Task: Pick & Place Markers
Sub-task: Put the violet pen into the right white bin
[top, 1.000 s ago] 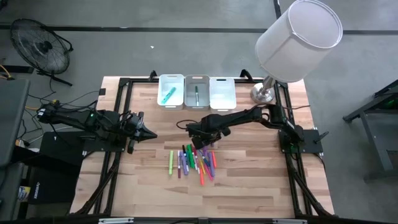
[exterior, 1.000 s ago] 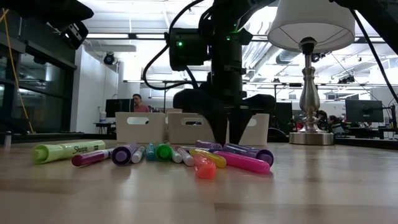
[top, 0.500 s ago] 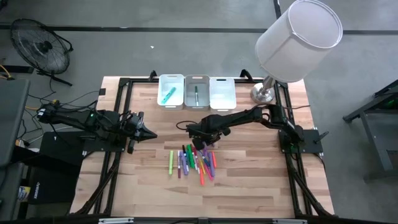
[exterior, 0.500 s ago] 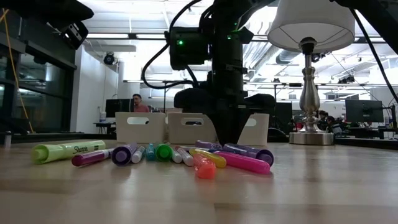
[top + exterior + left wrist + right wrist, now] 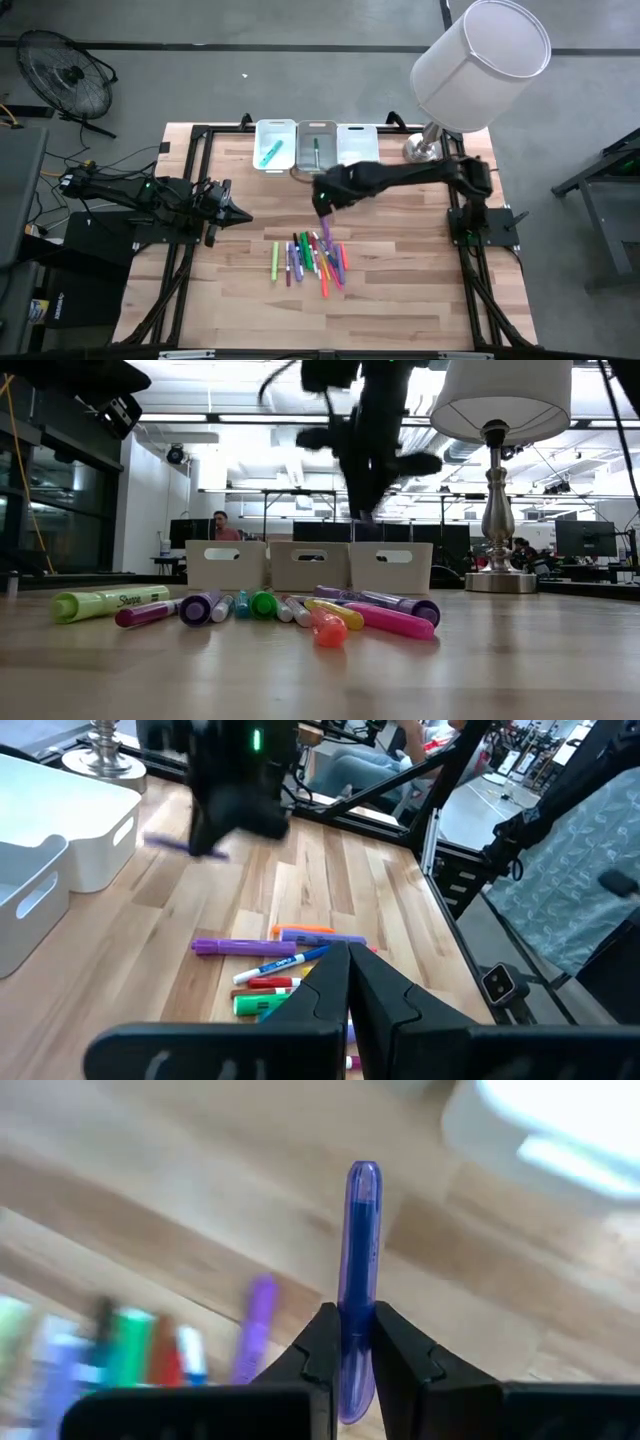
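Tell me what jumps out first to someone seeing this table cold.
The right gripper hangs above the table's middle, jaws shut on a purple marker lifted clear of the wood. Below it, toward the front edge, lies the bright heap of markers. Three white bins line the far edge, beside a big white-shaded lamp at the far right corner.

Motion blurs the right tool (image 5: 372, 455) and the markers (image 5: 120, 1345) below.

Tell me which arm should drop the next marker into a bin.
Right. Its end effector already grips a thin purple marker, lifted above the pile near the three white plastic bins. The left end effector waits shut at the table's left side.
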`<state>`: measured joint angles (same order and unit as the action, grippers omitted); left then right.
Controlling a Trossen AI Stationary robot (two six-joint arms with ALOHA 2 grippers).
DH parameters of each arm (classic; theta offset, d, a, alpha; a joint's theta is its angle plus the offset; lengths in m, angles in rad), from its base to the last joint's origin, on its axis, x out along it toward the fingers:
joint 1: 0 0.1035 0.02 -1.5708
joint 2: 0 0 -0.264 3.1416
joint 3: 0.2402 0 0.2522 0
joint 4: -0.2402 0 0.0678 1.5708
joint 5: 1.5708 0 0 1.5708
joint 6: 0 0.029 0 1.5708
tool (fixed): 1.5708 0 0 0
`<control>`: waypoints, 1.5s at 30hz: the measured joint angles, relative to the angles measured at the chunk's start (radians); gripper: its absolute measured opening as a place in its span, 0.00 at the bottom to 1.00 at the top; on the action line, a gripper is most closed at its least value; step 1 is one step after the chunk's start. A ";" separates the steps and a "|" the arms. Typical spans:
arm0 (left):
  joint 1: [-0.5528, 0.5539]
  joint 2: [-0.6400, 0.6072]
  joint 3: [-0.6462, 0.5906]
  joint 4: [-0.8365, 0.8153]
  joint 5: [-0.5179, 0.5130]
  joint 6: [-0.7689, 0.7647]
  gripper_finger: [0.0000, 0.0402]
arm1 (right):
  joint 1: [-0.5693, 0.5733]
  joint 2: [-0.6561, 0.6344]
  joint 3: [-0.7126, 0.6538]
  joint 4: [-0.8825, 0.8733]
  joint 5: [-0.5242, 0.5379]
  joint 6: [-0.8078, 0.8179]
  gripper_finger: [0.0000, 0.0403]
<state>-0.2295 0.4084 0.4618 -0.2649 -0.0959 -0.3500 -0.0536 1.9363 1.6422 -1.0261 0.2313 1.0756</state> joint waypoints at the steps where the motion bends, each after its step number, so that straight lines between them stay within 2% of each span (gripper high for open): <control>1: 0.000 0.000 0.000 0.000 -0.001 0.000 0.00 | -0.013 -0.019 0.002 -0.005 0.017 0.000 0.07; 6: 0.000 0.000 0.000 0.000 -0.004 0.000 0.00 | -0.102 -0.054 0.001 -0.031 0.068 -0.014 0.07; 21: 0.000 0.000 0.000 0.000 -0.011 0.004 0.00 | -0.369 -0.050 -0.012 -0.008 0.008 -0.125 0.07; 33: 0.000 0.000 0.000 0.000 -0.011 0.004 0.00 | -0.384 -0.049 -0.231 0.206 -0.089 -0.086 0.07; 37: 0.000 0.000 0.000 0.000 -0.011 0.001 0.00 | -0.372 -0.049 -0.253 0.224 -0.088 -0.088 0.09; 45: 0.000 0.000 0.000 0.000 -0.010 0.000 0.00 | -0.369 -0.049 -0.251 0.237 -0.084 -0.110 0.19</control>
<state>-0.2295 0.4084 0.4618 -0.2653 -0.1062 -0.3496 -0.4225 1.8870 1.3911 -0.7895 0.1476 0.9656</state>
